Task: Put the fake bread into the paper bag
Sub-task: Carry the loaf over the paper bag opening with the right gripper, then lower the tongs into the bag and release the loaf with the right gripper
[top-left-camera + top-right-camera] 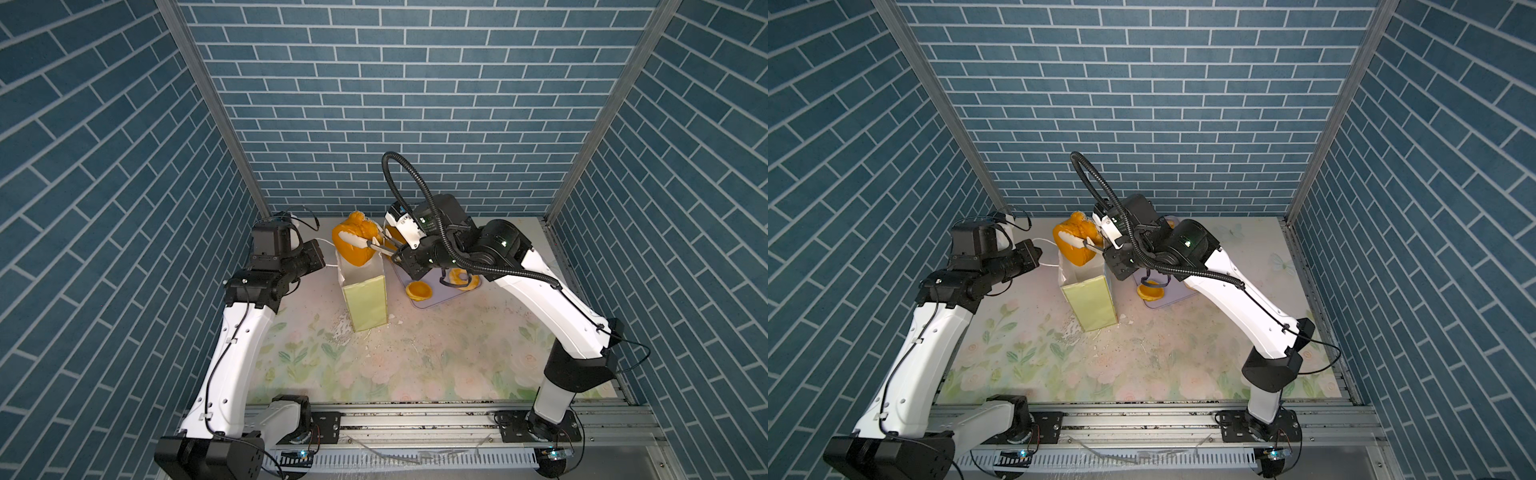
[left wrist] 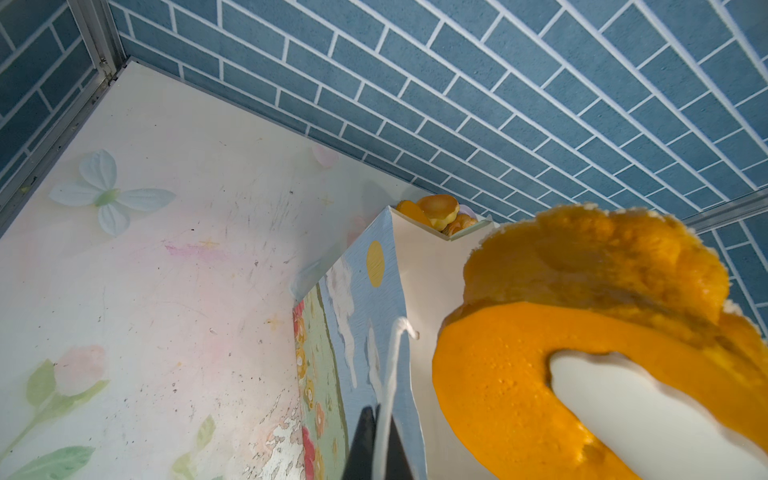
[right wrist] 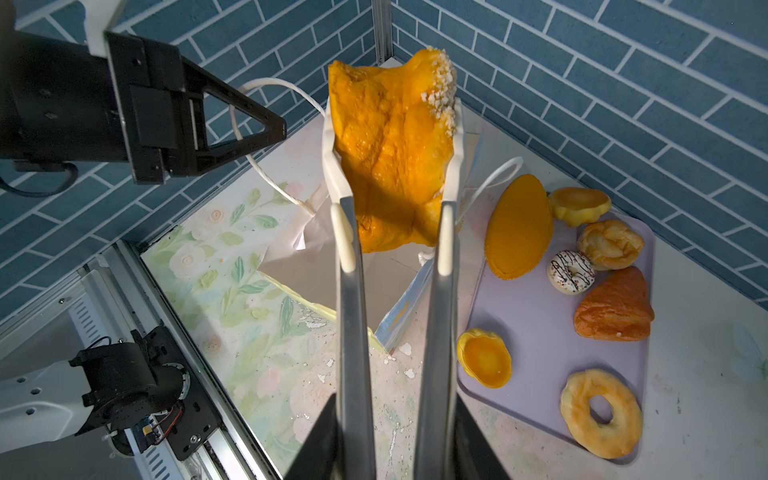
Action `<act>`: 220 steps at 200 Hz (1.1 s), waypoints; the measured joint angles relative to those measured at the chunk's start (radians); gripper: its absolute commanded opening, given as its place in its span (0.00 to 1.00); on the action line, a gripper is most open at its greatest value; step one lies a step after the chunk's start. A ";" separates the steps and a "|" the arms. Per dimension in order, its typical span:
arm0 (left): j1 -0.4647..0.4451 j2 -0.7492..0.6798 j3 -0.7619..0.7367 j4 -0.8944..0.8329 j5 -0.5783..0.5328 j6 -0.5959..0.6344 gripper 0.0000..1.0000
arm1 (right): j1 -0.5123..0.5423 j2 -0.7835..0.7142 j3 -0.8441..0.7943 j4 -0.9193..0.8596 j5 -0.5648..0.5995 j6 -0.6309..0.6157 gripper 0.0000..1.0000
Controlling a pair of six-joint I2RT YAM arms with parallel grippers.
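Orange crumb-topped loaf (image 3: 390, 145) hung in tongs at the mouth of the open paper bag (image 1: 365, 299).

From where I stood, the right gripper (image 3: 395, 440) had its jaws squeezed on the two arms of the metal tongs (image 3: 355, 332). The tongs' white tips pinched the loaf from both sides, right over the bag's opening. Its lower end was down at the rim; whether it touched the paper I couldn't tell. The left gripper (image 3: 274, 129) had its jaws pressed together on the bag's white cord handle (image 3: 257, 166). The bag stood upright on the floral table (image 1: 415, 353), just beside a lavender tray (image 3: 540, 332). On the tray lay an oval loaf (image 3: 519, 226), two tart-shaped buns (image 3: 484, 357), a puff (image 3: 610, 244), a small iced doughnut (image 3: 571, 272), a croissant (image 3: 613, 305) and a ring doughnut (image 3: 600, 413).
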State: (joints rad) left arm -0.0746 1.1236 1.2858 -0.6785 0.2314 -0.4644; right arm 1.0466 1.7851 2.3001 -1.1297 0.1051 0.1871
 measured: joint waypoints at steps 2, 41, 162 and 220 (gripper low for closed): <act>0.000 0.000 0.000 0.000 0.000 0.000 0.00 | 0.000 0.000 0.000 0.000 0.002 0.000 0.41; 0.000 -0.003 0.000 -0.004 -0.001 0.000 0.00 | 0.000 0.008 0.001 0.005 0.019 0.008 0.56; 0.000 -0.013 0.000 -0.006 -0.003 -0.008 0.00 | 0.000 0.038 0.068 0.074 0.050 -0.012 0.54; 0.000 -0.013 0.000 -0.009 -0.003 -0.008 0.00 | -0.005 0.043 0.041 0.044 0.052 -0.016 0.56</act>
State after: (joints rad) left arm -0.0746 1.1107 1.2858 -0.6872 0.2287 -0.4721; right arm 1.0420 1.8282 2.3409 -1.0859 0.1570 0.1707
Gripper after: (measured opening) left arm 0.049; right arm 0.571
